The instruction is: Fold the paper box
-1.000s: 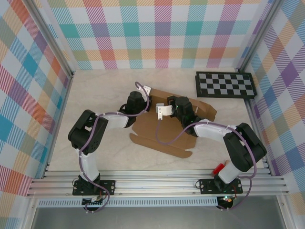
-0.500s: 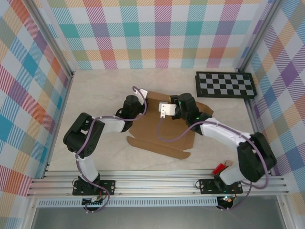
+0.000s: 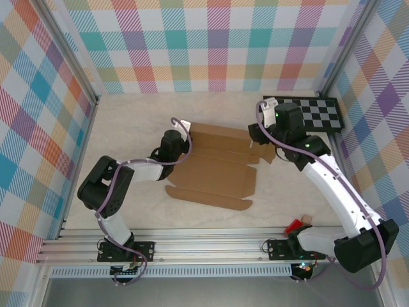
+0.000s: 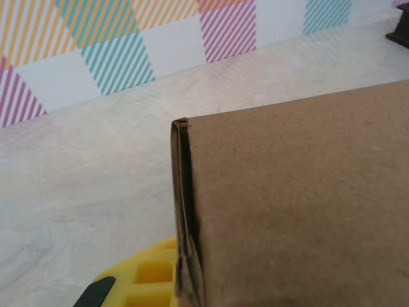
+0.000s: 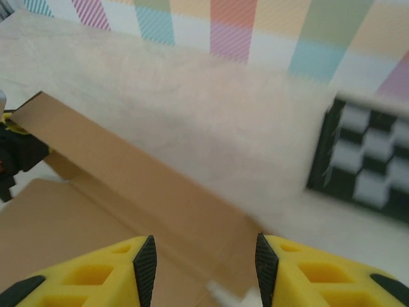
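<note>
Clamping the paper box [image 3: 217,171] flap is the left tool [image 3: 181,129].

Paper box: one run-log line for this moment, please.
paper box: mostly flat, rear flap tilted up | left gripper: shut on rear-left corner | right gripper: open, empty, near checkerboard panel

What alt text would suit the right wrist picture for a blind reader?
The right hand, yellow fingers open, hovers above a brown cardboard box with one long flap raised. A blurred checkerboard lies right, on the pale table.
</note>
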